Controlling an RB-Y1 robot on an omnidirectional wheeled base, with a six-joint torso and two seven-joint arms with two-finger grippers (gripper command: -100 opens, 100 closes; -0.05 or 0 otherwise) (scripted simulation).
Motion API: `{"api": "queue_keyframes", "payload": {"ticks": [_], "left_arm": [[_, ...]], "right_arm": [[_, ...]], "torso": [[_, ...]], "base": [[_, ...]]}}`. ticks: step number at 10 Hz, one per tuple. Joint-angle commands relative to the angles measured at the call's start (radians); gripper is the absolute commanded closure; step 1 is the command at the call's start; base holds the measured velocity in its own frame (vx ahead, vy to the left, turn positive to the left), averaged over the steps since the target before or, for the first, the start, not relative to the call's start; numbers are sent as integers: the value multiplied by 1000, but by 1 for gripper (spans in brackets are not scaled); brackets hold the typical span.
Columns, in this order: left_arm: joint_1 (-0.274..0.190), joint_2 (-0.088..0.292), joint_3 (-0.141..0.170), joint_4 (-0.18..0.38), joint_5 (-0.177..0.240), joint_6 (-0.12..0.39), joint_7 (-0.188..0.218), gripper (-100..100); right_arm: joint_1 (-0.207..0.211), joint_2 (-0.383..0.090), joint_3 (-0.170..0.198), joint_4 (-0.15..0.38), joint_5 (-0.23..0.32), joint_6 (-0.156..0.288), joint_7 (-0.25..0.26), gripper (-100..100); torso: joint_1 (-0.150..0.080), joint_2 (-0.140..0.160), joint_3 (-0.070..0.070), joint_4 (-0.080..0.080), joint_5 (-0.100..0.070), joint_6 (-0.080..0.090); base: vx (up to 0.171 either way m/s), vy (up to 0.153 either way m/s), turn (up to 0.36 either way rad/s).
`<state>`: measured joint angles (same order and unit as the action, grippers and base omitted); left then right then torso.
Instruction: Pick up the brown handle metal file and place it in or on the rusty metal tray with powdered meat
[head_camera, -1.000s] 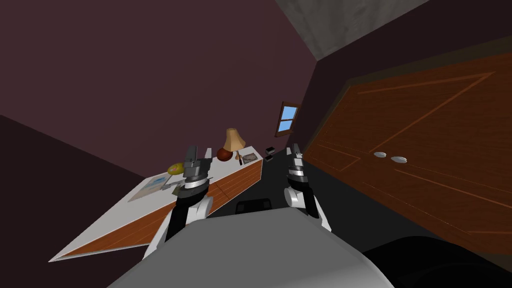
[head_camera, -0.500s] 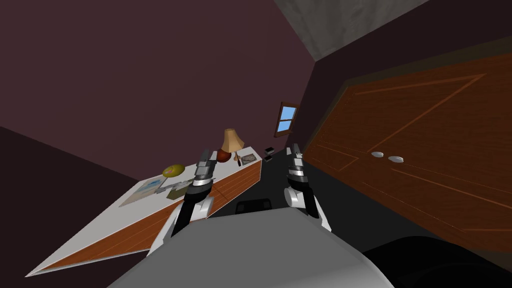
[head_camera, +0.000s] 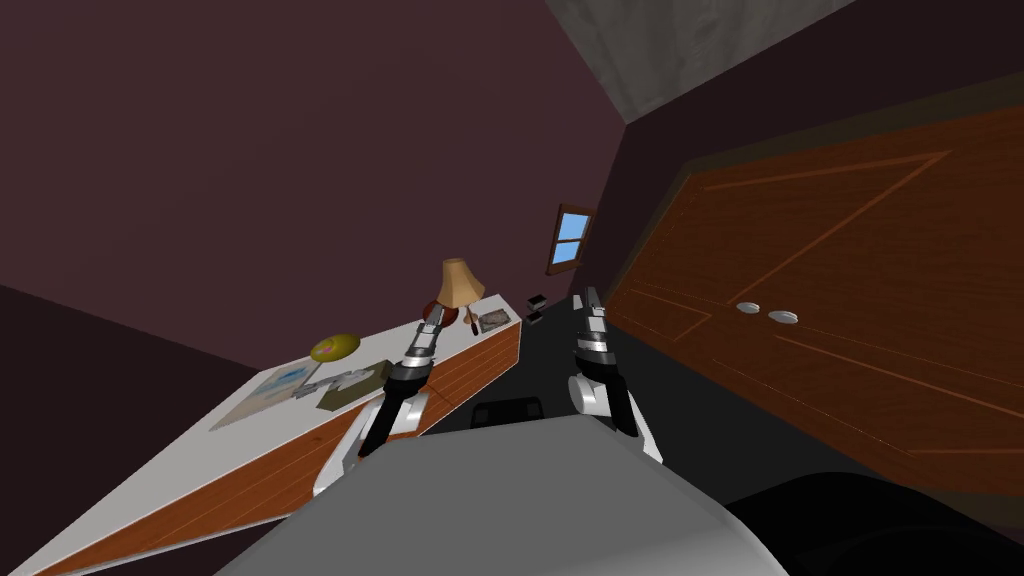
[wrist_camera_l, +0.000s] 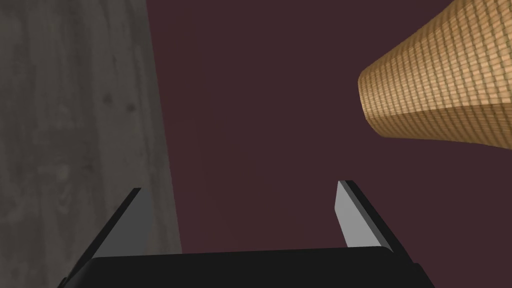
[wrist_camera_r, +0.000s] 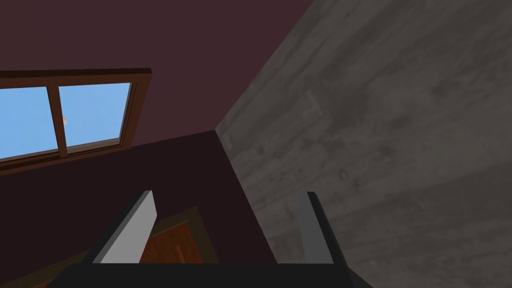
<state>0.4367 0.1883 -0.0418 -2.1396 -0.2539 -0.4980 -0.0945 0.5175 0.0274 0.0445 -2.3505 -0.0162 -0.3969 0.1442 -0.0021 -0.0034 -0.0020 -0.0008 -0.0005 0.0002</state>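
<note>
At the far end of a white-topped counter (head_camera: 180, 460) lies a small grey-brown tray (head_camera: 495, 320). A thin dark stick, likely the file (head_camera: 471, 322), lies just beside it, near a lamp and a round red-brown thing (head_camera: 447, 312). My left gripper (head_camera: 434, 316) is raised over the counter's front edge close to that lamp. Its fingers are open in the left wrist view (wrist_camera_l: 241, 186), with the woven tan lampshade (wrist_camera_l: 440, 95) beyond them. My right gripper (head_camera: 590, 300) is held up over the dark floor, open (wrist_camera_r: 227, 193) and holding nothing.
A yellow-green round thing (head_camera: 333, 347), an olive box (head_camera: 350, 388) and a blue-printed sheet (head_camera: 283, 381) lie mid-counter. A large brown double door (head_camera: 850, 300) with two pale knobs fills the right. Two small dark objects (head_camera: 537, 308) sit on the floor past the counter's end.
My left arm has swung right and forward, from above the mid-counter things to beside the lamp. The whole view has slid a little, so I have moved too. The right arm stays put.
</note>
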Motion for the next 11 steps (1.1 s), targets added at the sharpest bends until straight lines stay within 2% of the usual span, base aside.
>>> {"api": "queue_keyframes", "payload": {"ticks": [1, 2, 5, 6, 11], "left_arm": [[-4, 25, -7, 48, -34, 13, -39, -100], [-4, 25, -7, 48, -34, 13, -39, -100], [-26, 70, -11, 130, -84, 35, -91, -100], [-26, 70, -11, 130, -84, 35, -91, -100], [-64, 148, -18, 279, -171, 74, -181, -100]], "right_arm": [[0, 0, 0, 0, 0, 0, 0, 0], [0, 0, 0, 0, 0, 0, 0, 0], [0, 0, 0, 0, 0, 0, 0, 0], [0, 0, 0, 0, 0, 0, 0, 0], [0, 0, 0, 0, 0, 0, 0, 0]], "torso": [[0, 0, 0, 0, 0, 0], [0, 0, 0, 0, 0, 0], [1, 1, 1, 0, 0, 0], [0, 1, 0, 0, 0, 0], [0, 0, 0, 0, 0, 0]], "base": [[55, -33, -50], [41, -18, -10], [35, -25, -33], [31, -21, -8], [42, -25, -35]]}}
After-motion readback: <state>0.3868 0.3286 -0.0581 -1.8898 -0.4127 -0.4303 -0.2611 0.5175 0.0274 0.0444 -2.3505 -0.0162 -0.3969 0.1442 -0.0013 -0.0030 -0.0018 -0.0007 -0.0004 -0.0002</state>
